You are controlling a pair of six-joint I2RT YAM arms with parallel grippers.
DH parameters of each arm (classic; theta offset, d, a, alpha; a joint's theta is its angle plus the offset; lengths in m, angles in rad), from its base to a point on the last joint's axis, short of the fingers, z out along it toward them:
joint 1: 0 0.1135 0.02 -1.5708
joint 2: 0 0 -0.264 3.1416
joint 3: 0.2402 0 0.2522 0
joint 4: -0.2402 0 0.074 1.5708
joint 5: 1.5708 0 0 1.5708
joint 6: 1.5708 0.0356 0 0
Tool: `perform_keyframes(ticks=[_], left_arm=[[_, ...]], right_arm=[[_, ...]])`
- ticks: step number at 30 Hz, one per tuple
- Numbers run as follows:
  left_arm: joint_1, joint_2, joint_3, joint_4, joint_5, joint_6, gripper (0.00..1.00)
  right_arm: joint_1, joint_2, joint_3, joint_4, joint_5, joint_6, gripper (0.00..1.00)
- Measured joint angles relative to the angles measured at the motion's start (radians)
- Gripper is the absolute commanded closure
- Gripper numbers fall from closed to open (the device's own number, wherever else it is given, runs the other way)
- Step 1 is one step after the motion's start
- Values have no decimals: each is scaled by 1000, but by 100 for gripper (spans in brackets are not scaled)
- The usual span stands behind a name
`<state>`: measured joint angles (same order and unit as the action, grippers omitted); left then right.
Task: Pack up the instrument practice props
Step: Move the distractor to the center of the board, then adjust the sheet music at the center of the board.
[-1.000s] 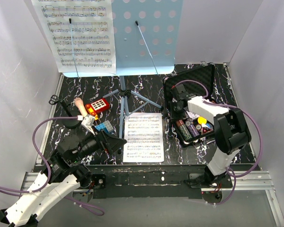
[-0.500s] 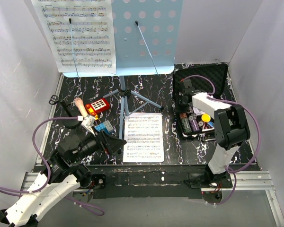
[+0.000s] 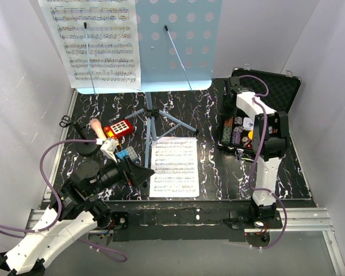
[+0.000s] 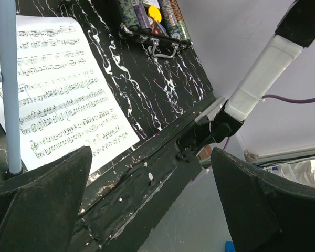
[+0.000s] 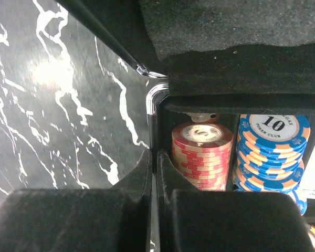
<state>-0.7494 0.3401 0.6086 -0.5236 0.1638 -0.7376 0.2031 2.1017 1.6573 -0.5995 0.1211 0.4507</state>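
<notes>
Showing two sheet-music pages [image 3: 173, 167], one music stand [image 3: 178, 43], one microphone [image 3: 96, 129], one case [image 3: 278, 93].

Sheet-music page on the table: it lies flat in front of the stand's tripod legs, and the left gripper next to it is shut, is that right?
Not quite: the left gripper is open, its jaws wide apart with nothing between them, as the left wrist view shows. The sheet-music page does lie flat on the table in front of the tripod legs.

Marbled table [image 3: 210, 172] carries music stand [image 3: 151, 118], sheet-music page [image 3: 173, 167], microphone [image 3: 95, 131], chip case [image 3: 279, 95].
</notes>
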Motion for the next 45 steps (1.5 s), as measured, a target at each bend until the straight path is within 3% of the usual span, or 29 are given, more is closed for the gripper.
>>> perform_keyframes(ticks=[11,19,23,27,30,36,45], left_arm=[[0,10,5,-3,-11,1,2],[0,37,5,-3,-18,2,2],[0,55,5,-1,-18,1,2],[0,65,5,2,-17,0,2],[0,67,5,12,-13,-4,2],[0,68,5,30,5,-6,2],[0,4,5,14,1,-8,2]], right_arm=[[-50,149,244,-102,-29,42,99],[-82,310,527,-227,-39,49,99],[-97,329,555,-220,-63,49,99],[-104,247,393,-82,-89,52,65],[-105,136,212,53,-135,57,52],[-102,-117,-9,146,-161,50,41],[-2,-608,-399,266,-155,77,40]])
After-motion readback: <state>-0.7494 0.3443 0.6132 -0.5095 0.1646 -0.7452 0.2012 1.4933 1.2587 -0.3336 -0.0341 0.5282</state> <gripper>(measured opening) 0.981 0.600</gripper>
